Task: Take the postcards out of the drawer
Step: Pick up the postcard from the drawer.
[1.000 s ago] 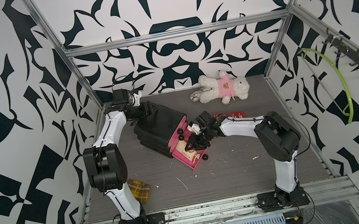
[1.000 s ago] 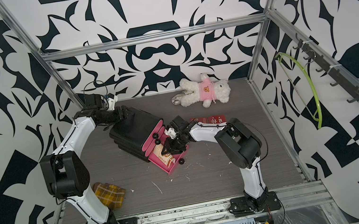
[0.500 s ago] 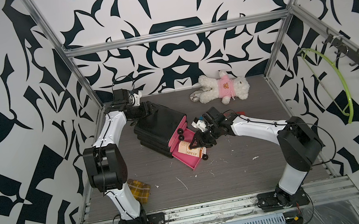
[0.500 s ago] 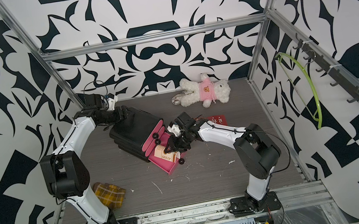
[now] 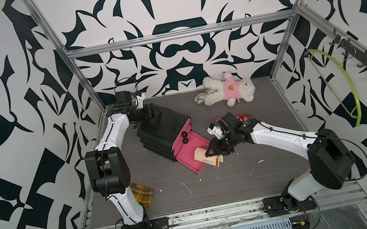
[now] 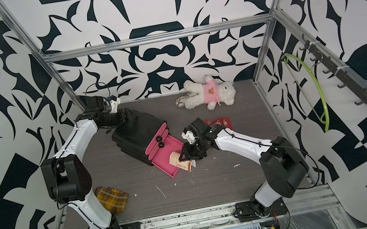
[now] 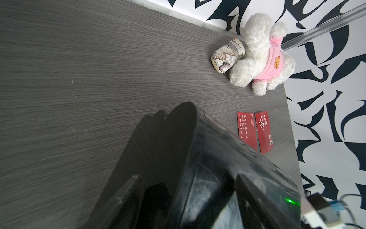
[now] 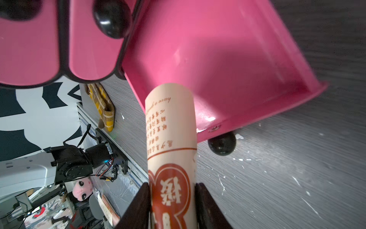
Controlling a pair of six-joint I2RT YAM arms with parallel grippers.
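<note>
right claw (image 5: pixel 214 151): clenched on the cream card (image 5: pixel 204 159), one finger (image 8: pixel 138 206) on each side. the card is bowed into a curve. one end sits over the floor of the open pink drawer (image 5: pixel 190 143); the end lettered "give up" projects past the drawer's right rim, above the tabletop (image 5: pixel 251 172).

change from one second ago: the claw was then low inside the drawer. it has since drawn back to the right, and the card has come up with it.

left claw (image 5: pixel 149 112): unchanged at the far left corner of the black cabinet (image 5: pixel 166 125). its jaws stand wide; whether they clamp the cabinet cannot be told.

two red cards (image 7: pixel 246 128): flat on the tabletop, side by side, to the far right of the drawer. position unchanged.
</note>
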